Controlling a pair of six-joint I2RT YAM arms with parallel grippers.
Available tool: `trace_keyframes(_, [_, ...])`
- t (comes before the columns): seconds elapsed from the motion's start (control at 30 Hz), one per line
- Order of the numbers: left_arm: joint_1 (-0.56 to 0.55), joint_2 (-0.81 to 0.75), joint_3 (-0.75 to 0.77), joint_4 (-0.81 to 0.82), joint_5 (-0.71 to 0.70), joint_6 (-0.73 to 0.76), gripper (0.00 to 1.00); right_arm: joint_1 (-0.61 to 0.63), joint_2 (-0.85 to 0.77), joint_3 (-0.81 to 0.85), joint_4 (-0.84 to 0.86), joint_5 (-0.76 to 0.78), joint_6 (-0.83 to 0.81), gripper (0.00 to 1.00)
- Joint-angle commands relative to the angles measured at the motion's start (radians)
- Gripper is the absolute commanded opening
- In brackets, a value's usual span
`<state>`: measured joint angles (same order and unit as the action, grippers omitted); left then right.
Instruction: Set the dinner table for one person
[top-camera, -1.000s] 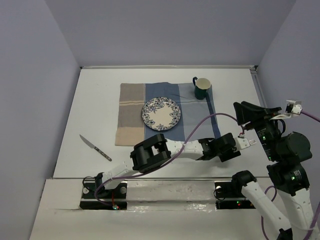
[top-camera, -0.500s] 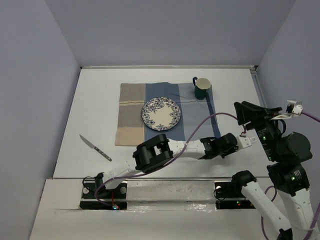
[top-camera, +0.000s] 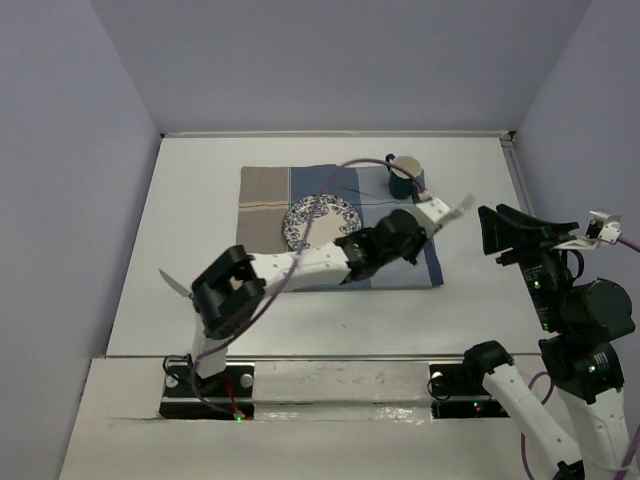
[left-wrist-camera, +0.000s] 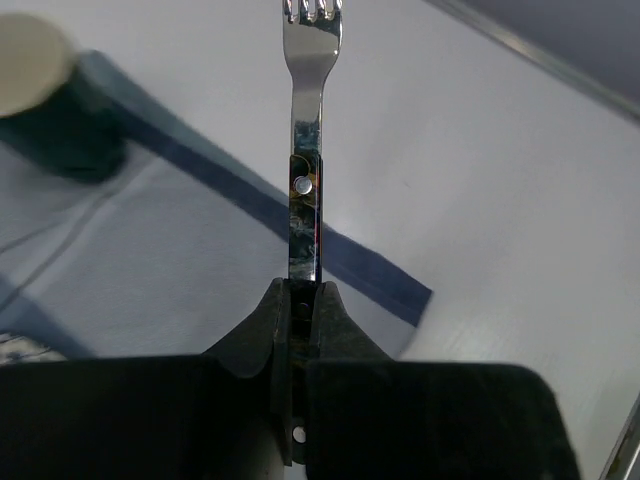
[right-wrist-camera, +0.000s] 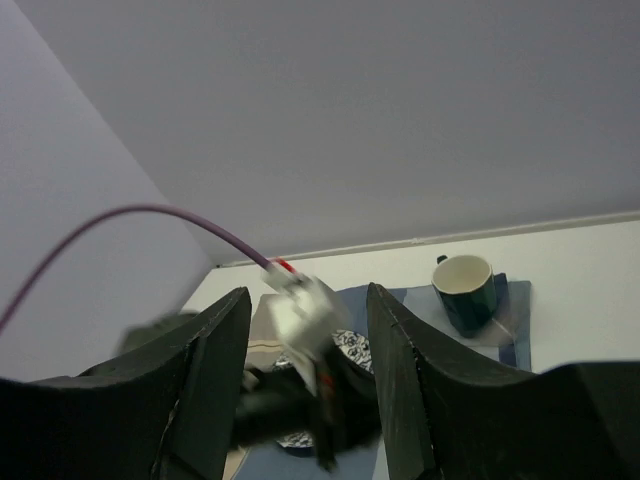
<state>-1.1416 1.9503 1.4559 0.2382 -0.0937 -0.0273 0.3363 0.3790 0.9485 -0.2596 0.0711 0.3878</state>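
Your left gripper (left-wrist-camera: 303, 293) holds a fork (left-wrist-camera: 307, 120) over the right edge of the placemat (top-camera: 262, 222); your right arm is raised off to the right.

The left jaws are closed narrowly on the fork's dark handle. Its tines point out over the bare white dinner table (top-camera: 200, 190), which spans the whole work area beneath both arms. A patterned plate (top-camera: 318, 222) sits mid-placemat, and a dark green mug (top-camera: 405, 176) stands at its far right corner. A knife (top-camera: 171, 283) lies on the table at the left, partly hidden by the arm. Your right gripper (right-wrist-camera: 308, 296) is held in the air, jaws about half open and holding nothing.
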Motion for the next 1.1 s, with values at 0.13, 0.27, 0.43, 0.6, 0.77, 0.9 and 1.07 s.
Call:
trace_keyframes(0.13, [0.362,-0.516,-0.481,0.087,-0.146,-0.221,0.00,0.009,0.058,-0.099,0.065,-0.104,-0.009,0.62])
trace_keyframes(0.27, [0.515,-0.709,-0.632,0.009,-0.152,-0.296,0.00,0.009,0.112,-0.200,0.105,-0.191,0.040,0.65])
trace_keyframes(0.43, [0.569,-0.746,-0.715,-0.082,-0.288,-0.332,0.00,0.009,0.136,-0.257,0.149,-0.235,0.051,0.68])
trace_keyframes(0.6, [0.634,-0.648,-0.784,-0.004,-0.308,-0.345,0.00,0.009,0.132,-0.267,0.157,-0.260,0.046,0.68])
trace_keyframes(0.77, [0.655,-0.548,-0.782,0.047,-0.311,-0.323,0.00,0.009,0.124,-0.281,0.161,-0.266,0.046,0.68])
trace_keyframes(0.9, [0.666,-0.495,-0.784,0.076,-0.302,-0.315,0.00,0.009,0.121,-0.287,0.163,-0.260,0.040,0.68])
trace_keyframes(1.07, [0.671,-0.436,-0.766,0.107,-0.287,-0.295,0.00,0.009,0.144,-0.287,0.166,-0.277,0.037,0.68])
